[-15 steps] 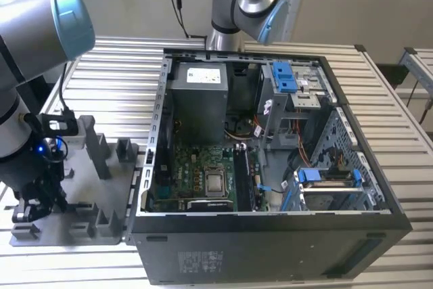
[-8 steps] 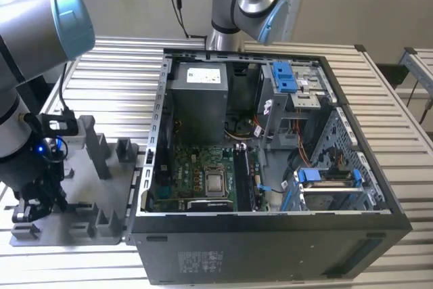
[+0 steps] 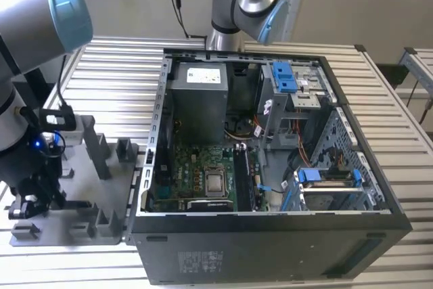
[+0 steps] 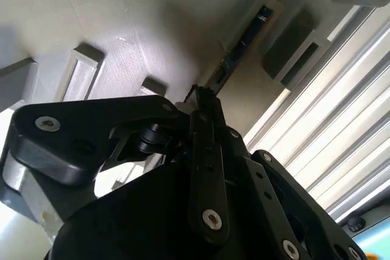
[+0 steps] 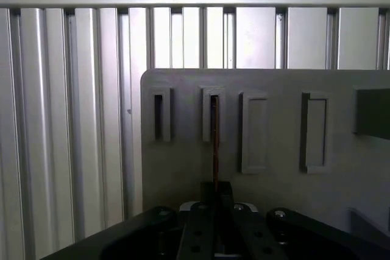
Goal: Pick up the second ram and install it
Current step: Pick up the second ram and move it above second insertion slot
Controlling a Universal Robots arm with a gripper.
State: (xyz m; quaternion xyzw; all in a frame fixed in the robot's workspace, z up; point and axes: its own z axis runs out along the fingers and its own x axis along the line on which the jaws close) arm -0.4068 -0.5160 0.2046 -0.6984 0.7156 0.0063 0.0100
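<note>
Pickup step: the gripper (image 5: 215,188), fingers pinching, holds the middle of the second ram (image 5: 215,141), standing edgewise in a slot of the grey tray (image 5: 274,83). Freeing it likely needs a straight pull along that slot.

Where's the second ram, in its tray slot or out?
In the slot: the first wrist view shows the second ram on edge, slotted in the grey tray, end effector near its middle.

The arm (image 3: 24,11) reaches down at the exterior view's left — gripper (image 5: 215,194) pointing downward (fingers (image 4: 204,150) pinched nearly together).
</note>
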